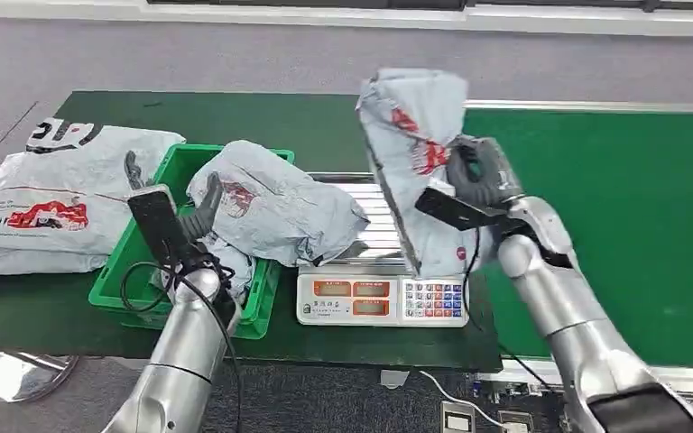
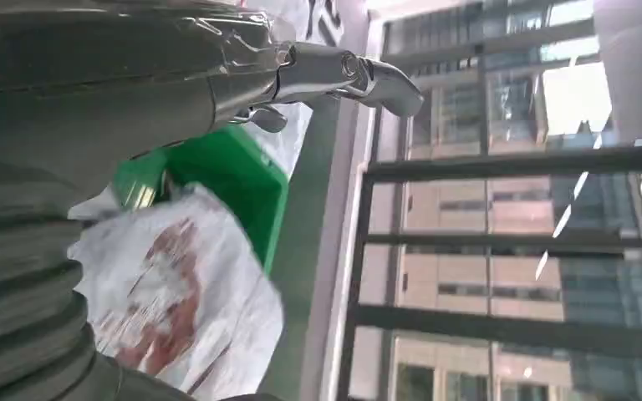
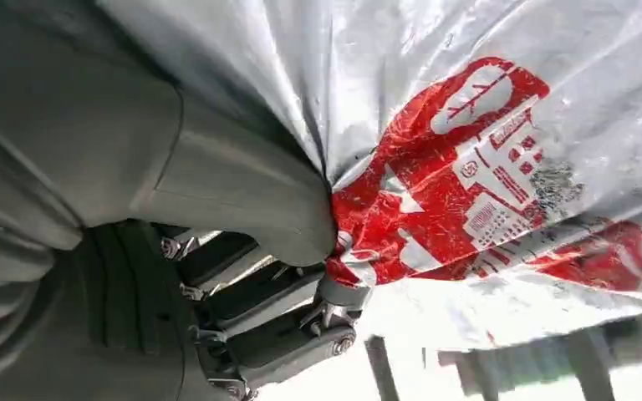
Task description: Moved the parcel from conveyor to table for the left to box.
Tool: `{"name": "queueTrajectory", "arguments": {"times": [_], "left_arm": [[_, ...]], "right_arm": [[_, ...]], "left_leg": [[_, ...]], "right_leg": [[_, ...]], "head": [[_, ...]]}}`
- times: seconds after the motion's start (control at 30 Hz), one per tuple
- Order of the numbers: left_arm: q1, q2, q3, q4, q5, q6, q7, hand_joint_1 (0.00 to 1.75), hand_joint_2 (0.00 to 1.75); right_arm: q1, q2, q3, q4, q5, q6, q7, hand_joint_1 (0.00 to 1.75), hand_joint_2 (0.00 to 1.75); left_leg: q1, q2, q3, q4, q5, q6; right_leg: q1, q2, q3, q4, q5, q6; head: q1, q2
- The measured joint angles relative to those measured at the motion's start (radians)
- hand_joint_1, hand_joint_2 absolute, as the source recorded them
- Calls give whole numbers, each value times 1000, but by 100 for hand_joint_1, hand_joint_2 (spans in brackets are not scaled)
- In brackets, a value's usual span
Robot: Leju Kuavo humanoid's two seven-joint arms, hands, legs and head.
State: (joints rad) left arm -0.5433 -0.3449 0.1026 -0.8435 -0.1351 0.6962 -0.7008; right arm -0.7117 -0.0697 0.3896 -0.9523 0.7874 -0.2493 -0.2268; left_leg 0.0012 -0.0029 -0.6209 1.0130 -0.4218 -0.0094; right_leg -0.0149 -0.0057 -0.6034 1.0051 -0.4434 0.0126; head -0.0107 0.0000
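Note:
My right hand (image 1: 480,177) grips a grey plastic parcel (image 1: 415,153) with red print and holds it upright in the air above the scale (image 1: 381,290). In the right wrist view the thumb (image 3: 242,184) presses into the bag's crumpled film (image 3: 485,159). A second grey parcel (image 1: 275,209) lies half in the green box (image 1: 180,167) and half on the scale's plate. My left hand (image 1: 200,216) is held open and empty over the box. The left wrist view shows this parcel (image 2: 175,309) beside the box wall (image 2: 242,184).
A large flat grey parcel (image 1: 54,198) lies on the dark green table (image 1: 45,316) left of the box. The green conveyor belt (image 1: 632,207) runs along the right. Cables hang off the table's front edge below the scale.

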Motion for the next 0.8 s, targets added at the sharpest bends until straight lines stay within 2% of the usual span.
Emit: {"name": "queueTrajectory", "arguments": {"times": [0.13, 0.23, 0.3, 0.33, 0.43, 0.5, 0.63, 0.8], "left_arm": [[11, -8, 27, -39, -11, 0, 0, 0, 175], [17, -8, 39, -53, -11, 0, 0, 0, 175], [20, -10, 41, -64, -13, 0, 0, 0, 175], [20, -10, 41, -68, -14, 0, 0, 0, 175], [20, -12, 41, -71, -10, 0, 0, 0, 175], [20, -16, 40, -71, 24, -1, 0, 0, 175], [19, -14, -12, -58, 136, -17, 0, 0, 175], [16, -6, -69, -45, 155, -10, 0, 0, 175]], "right_arm": [[-36, 60, 70, 149, 5, 68, 43, 175, 175], [-58, 83, 90, 208, 2, 83, 46, 175, 175], [-76, 94, 103, 257, -13, 138, 54, 175, 175], [-84, 102, 109, 291, -14, 166, 67, 0, 175], [-92, 125, 128, 361, -11, 179, 106, 0, 175], [-92, 140, 136, 392, -25, 100, 87, 0, 175], [-90, 147, 131, 409, -179, -104, -138, 0, 175], [-73, 146, 103, 391, -312, -163, -280, 0, 175]], "left_leg": [[0, -4, -2, 0, 0, 0], [0, -4, -2, 0, 0, 0], [0, -4, -2, 0, 0, 0], [0, -4, -2, 0, 0, 0], [0, -4, -2, 0, 0, 0], [0, -4, -1, 0, 0, 0], [0, -3, -2, 0, 0, 0], [0, -3, -2, 1, 0, 0]], "right_leg": [[0, -4, 0, 0, -1, -1], [0, -4, 0, 0, -1, -1], [0, -4, 0, -1, -1, -1], [0, -4, 0, -1, -1, -1], [0, -4, 0, -1, -1, -1], [0, -4, 0, -1, -1, -1], [0, -3, -1, -1, -1, -1], [0, -3, -1, -1, -1, -1]], "head": [[0, 0], [0, 0], [0, 0], [0, 0], [0, 0], [0, 0], [0, 0], [0, 0]]}}
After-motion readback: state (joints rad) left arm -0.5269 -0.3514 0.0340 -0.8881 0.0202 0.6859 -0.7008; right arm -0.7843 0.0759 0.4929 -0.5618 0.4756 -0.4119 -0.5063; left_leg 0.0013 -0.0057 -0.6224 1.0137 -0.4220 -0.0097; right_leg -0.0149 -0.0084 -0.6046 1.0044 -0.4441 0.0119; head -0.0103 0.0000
